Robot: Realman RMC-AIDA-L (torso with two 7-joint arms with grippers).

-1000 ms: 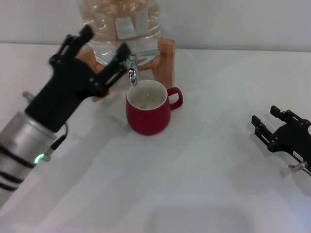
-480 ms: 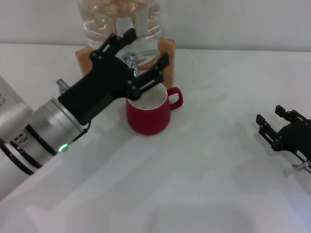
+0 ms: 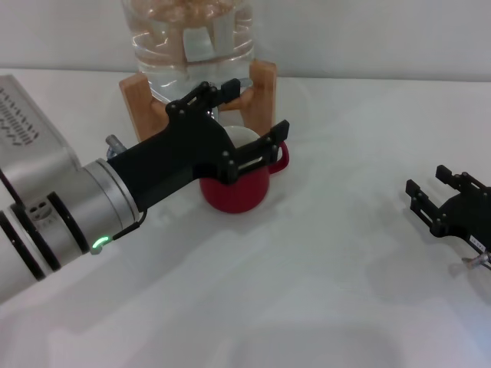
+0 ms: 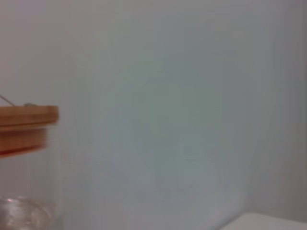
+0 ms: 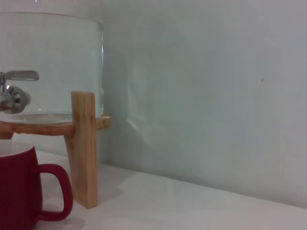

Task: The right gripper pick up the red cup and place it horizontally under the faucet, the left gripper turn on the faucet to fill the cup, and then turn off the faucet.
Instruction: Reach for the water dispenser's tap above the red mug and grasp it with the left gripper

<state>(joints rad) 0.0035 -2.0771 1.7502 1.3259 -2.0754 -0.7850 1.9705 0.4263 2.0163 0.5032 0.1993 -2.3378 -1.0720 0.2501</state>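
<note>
left gripper (image 3: 249, 119) has swung rightward over red cup (image 3: 238, 190) | jaws spread, faucet (image 5: 13, 91) hidden between | right gripper (image 3: 439, 198) parked, jaws apart, empty

Mug (image 3: 234, 192): dark red, white inside. Tap (image 5: 12, 93): shiny chrome. Jar (image 3: 188, 34): clear. Stand (image 3: 265, 92): light wood. Both claws black, left (image 3: 242, 126), right (image 3: 449, 203). Left arm (image 3: 46, 222): silver, black bands, green light. Table (image 3: 307, 291): white.

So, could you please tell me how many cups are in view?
1. The red cup stands on the table in front of the wooden stand, partly covered by the left gripper. None other shows.
</note>
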